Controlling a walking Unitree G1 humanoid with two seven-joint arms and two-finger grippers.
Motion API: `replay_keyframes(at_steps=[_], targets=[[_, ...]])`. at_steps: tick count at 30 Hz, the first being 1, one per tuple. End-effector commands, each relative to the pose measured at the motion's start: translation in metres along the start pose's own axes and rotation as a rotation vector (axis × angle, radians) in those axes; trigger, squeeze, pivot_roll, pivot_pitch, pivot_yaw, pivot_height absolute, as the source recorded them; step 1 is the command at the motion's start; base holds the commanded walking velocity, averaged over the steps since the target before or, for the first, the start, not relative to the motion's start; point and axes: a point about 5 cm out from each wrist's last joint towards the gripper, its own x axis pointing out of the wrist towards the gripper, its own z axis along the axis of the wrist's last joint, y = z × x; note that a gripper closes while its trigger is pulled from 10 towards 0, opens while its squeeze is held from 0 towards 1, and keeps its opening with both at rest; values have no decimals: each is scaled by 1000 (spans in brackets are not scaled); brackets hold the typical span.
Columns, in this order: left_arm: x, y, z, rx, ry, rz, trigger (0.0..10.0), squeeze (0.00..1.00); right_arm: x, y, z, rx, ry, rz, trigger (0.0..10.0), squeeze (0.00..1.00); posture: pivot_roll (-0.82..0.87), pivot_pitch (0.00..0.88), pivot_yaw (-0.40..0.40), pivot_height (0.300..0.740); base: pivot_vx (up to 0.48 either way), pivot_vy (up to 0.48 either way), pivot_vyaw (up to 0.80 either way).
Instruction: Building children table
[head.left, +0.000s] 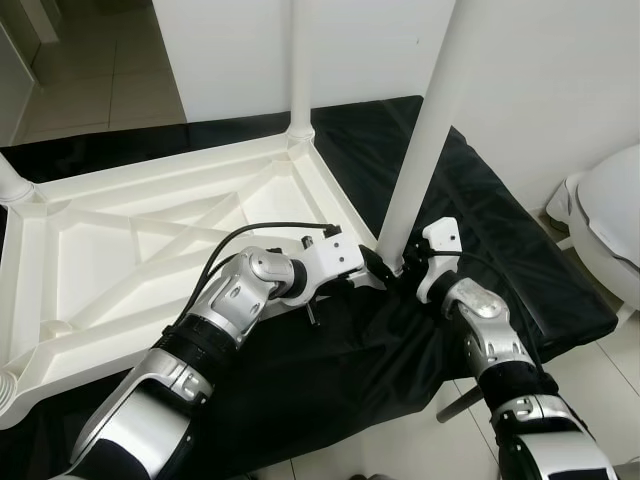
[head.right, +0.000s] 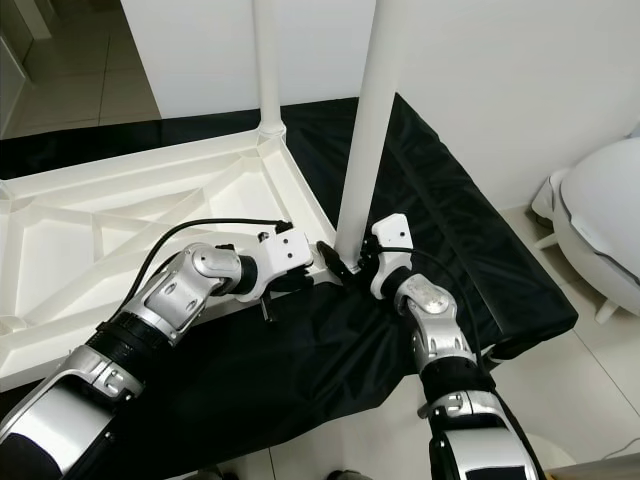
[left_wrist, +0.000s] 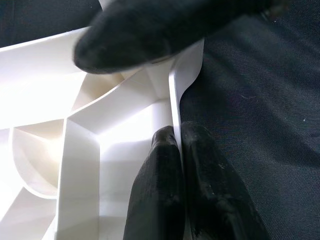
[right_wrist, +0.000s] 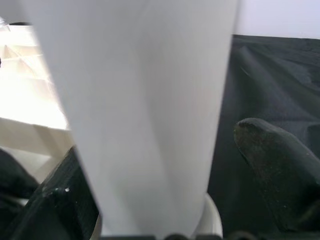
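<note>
— Where is the table right now?

— I see the white plastic tabletop (head.left: 150, 240) lying upside down on a black cloth (head.left: 500, 260), ribs facing up. One leg (head.left: 300, 60) stands upright in the far right corner socket. A second leg (head.left: 425, 130) stands at the near right corner, leaning slightly to the right. A third leg (head.left: 12, 182) shows at the far left corner.

— And your arms?

— My left gripper (head.left: 372, 263) reaches in from the near left to the tabletop's near right corner. In its wrist view, its two fingers (left_wrist: 165, 190) are pressed together with the thin white edge of the tabletop caught between them, so the jaws are clamped on that rim.

— The right one?

— My right gripper (head.left: 405, 262) is at the foot of the near leg, just right of the left gripper. In its wrist view the leg fills the gap, with one finger (right_wrist: 275, 165) on one side and the other on the opposite side. The jaws sit apart around the leg; I cannot tell whether they actually press on it.

— Anything else nearby?

— A white rounded object (head.left: 610, 220) stands on the tiled floor (head.left: 100, 70) to the right, beside the white wall (head.left: 560, 90).
</note>
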Motion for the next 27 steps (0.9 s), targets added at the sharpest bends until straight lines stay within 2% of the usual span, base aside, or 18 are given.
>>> replay_keyframes(at_steps=[1,4,5,6,14,20,25,27], targets=[[1,0,-9,14,58,1,10000,0,1,-1,-2,0,12,39,9922,0,-44,68,44,740,0,0,0],[1,0,-8,14,57,2,10000,0,2,-3,-2,7,18,62,9922,0,-44,68,44,740,0,0,0],[0,0,-8,15,58,3,10000,0,3,-4,-2,5,23,75,1412,0,-38,67,46,740,0,0,0],[0,1,-8,15,59,4,10000,0,3,-4,-3,12,27,89,0,0,-36,65,45,740,0,0,0],[-2,2,-9,18,63,6,10000,0,0,-2,-11,26,58,138,0,0,-38,64,47,740,0,0,0],[-1,1,-8,20,61,3,10000,0,-5,-2,-18,46,78,128,0,0,-42,64,47,740,0,0,0],[0,1,-8,22,60,1,10000,0,-8,-6,-22,78,78,86,0,0,-43,67,42,740,0,0,0],[1,-2,-8,20,60,-6,10000,0,-12,-8,-29,70,104,-59,0,0,-48,68,34,740,0,0,0]])
